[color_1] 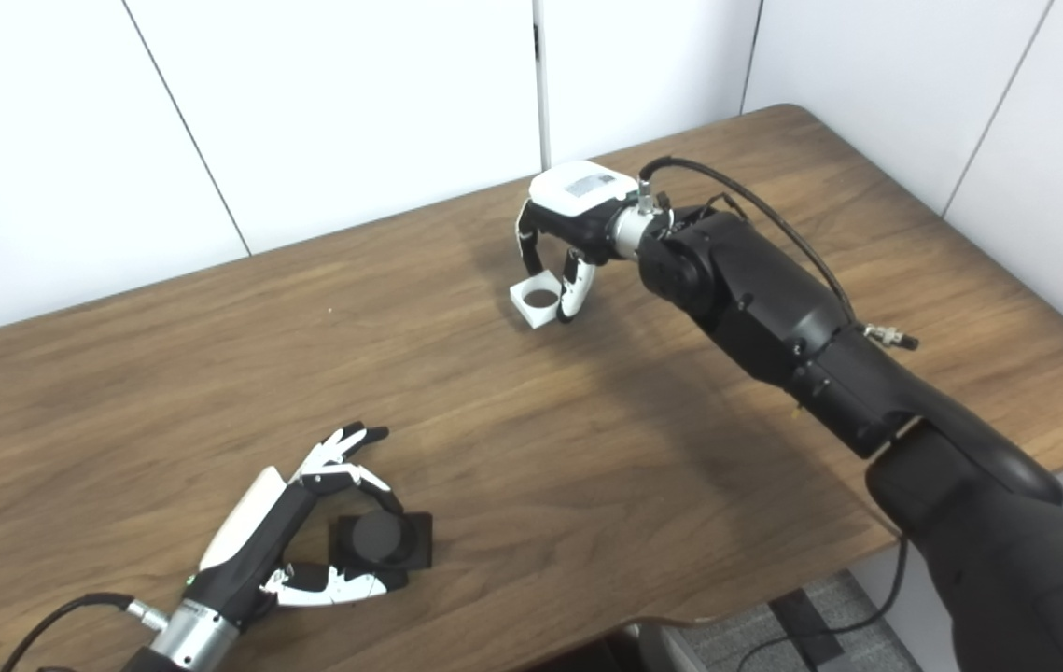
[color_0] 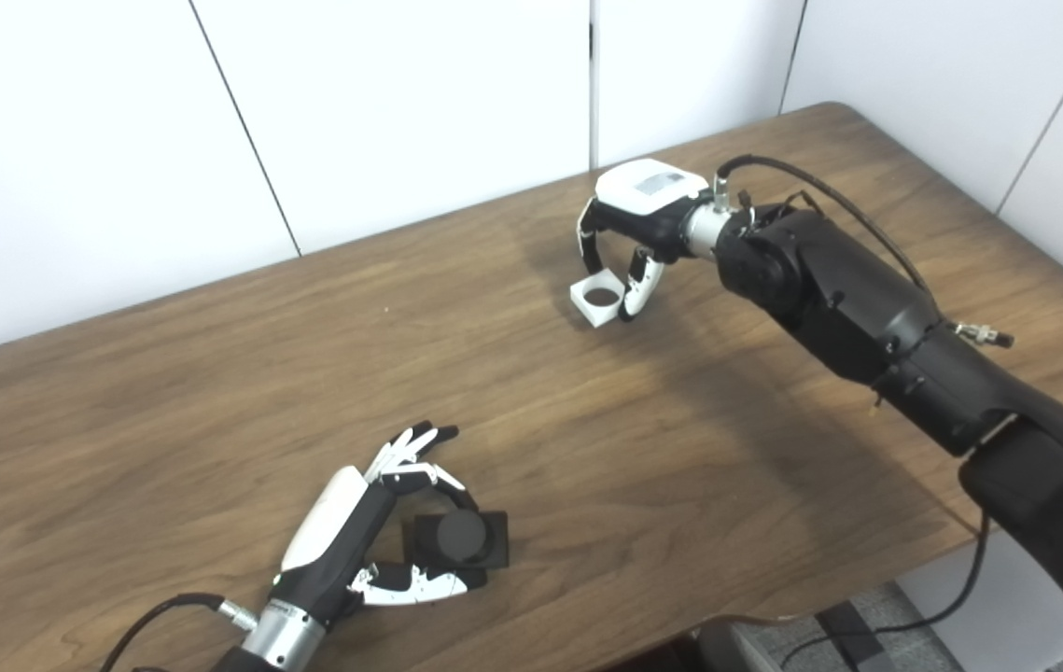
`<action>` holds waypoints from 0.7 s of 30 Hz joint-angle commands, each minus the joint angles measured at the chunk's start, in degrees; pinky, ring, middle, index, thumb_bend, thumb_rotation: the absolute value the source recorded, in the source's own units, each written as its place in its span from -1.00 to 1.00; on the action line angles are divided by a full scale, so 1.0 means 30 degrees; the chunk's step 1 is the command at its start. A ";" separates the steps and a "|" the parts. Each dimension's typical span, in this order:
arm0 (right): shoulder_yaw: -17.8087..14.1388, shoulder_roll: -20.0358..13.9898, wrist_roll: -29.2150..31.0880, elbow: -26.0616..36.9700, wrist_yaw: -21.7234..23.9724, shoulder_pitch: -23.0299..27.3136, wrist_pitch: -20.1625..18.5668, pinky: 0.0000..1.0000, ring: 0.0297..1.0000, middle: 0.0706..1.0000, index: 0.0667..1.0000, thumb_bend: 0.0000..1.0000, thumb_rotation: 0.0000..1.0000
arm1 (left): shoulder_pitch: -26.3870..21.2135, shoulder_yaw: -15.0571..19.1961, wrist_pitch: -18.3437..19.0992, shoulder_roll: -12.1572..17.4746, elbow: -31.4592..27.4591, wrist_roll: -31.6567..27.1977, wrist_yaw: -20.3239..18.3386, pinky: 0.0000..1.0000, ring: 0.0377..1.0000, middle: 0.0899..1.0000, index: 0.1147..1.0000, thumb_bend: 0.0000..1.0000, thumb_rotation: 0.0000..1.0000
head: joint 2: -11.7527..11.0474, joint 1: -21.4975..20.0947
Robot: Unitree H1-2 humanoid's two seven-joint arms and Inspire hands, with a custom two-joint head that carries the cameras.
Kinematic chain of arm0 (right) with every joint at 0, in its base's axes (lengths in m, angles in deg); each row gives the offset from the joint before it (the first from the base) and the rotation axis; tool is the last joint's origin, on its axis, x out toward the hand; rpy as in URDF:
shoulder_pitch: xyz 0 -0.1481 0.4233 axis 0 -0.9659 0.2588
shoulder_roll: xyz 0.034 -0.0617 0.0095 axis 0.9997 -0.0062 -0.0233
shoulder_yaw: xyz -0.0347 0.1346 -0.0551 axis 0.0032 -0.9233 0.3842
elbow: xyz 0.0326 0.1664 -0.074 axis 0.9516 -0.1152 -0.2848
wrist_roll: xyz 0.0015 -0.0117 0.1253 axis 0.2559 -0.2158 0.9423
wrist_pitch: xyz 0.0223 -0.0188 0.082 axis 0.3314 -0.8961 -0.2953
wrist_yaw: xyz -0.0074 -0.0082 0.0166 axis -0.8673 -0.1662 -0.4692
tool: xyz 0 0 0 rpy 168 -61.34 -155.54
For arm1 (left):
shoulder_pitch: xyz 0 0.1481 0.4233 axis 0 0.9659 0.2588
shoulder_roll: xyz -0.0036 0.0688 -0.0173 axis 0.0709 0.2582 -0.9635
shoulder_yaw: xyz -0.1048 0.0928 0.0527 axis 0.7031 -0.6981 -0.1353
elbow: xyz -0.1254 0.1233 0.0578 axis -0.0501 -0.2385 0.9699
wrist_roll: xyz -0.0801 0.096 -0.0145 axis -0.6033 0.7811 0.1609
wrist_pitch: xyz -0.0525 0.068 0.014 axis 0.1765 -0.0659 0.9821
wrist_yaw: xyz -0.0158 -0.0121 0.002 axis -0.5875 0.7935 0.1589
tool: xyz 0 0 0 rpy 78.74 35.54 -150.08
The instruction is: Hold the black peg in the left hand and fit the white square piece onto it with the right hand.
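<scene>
The black peg [color_0: 461,539], a round post on a square black base, stands on the table near the front edge. My left hand [color_0: 358,523] lies beside it, open: one finger curls behind the peg, the thumb [color_0: 419,583] lies along the base's front, and the other fingers point away. Far across the table the white square piece [color_0: 598,301], with a round hole in it, sits under my right hand [color_0: 629,243]. That hand's fingers and thumb [color_1: 574,285] press its two sides. Whether the piece is off the table I cannot tell.
The brown wooden table [color_0: 214,392] has its front edge just below the left hand and its right edge beyond my right forearm [color_0: 867,317]. White wall panels stand behind. A cable loops over the right wrist.
</scene>
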 commanded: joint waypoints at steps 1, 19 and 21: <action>-0.0576 -0.0598 0.0140 0.0997 0.0088 0.1216 0.0445 0.36 0.55 0.45 -0.11 0.04 -0.73 | 0.0702 -0.0404 0.0999 0.0485 0.1325 0.0627 -0.0817 1.00 1.00 0.87 -0.16 0.04 -0.87 | 0.0016 0.0092; -0.1637 -0.0523 0.2000 0.6082 0.2683 0.0974 0.1443 0.29 0.54 0.44 -0.11 0.04 -0.72 | 0.0321 -0.0541 0.1124 0.0321 0.1711 0.0895 -0.0664 1.00 1.00 0.87 -0.16 0.04 -0.86 | 0.0217 0.1539; -0.1693 -0.0517 0.2355 0.6624 0.2870 0.0873 0.1609 0.28 0.53 0.44 -0.11 0.04 -0.72 | 0.0288 -0.0557 0.1160 0.0276 0.1730 0.0912 -0.0633 1.00 1.00 0.88 -0.16 0.04 -0.86 | 0.0277 0.1918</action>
